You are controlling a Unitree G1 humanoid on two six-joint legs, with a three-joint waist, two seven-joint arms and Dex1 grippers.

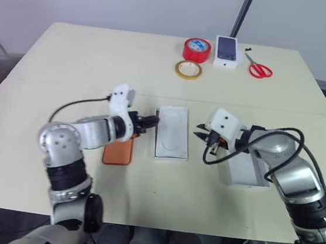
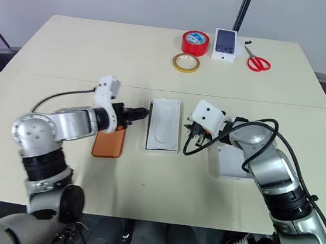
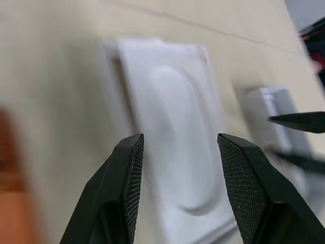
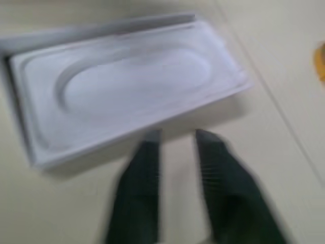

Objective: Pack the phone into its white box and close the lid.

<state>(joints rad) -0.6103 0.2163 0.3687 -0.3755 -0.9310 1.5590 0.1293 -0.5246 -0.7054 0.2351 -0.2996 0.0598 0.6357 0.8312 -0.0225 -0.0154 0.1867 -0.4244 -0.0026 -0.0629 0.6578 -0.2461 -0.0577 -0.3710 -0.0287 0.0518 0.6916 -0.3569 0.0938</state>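
Early in the packing, by the look of it: phone (image 1: pixel 118 151) not yet in its white box (image 1: pixel 172 131), lid (image 1: pixel 243 169) off to the robot's right under the right arm

Phone lying flat on the cream table (image 1: pixel 70 58), copper face up, partly under the left forearm, just left of the box; long axis running away from the robot, roughly parallel to the box; lens end not visible, so heading impossible to tell

Box at table centre, long axis likewise front to back, moulded insert tray with its oval recess showing on top

Left gripper (image 1: pixel 154 121) hovering at the box's left edge, black fingers (image 3: pixel 127 178) apart with nothing between them. Right gripper (image 1: pixel 198 133) just beside the box's right edge; wrist view blurred, a narrow gap showing between the fingers (image 4: pixel 139 193), taken as drawn together and empty

Next move probably calls for dealing with the insert tray, then bringing the left gripper back over the phone, gripping across its narrow sides and keeping it level and aligned with the box before lowering in
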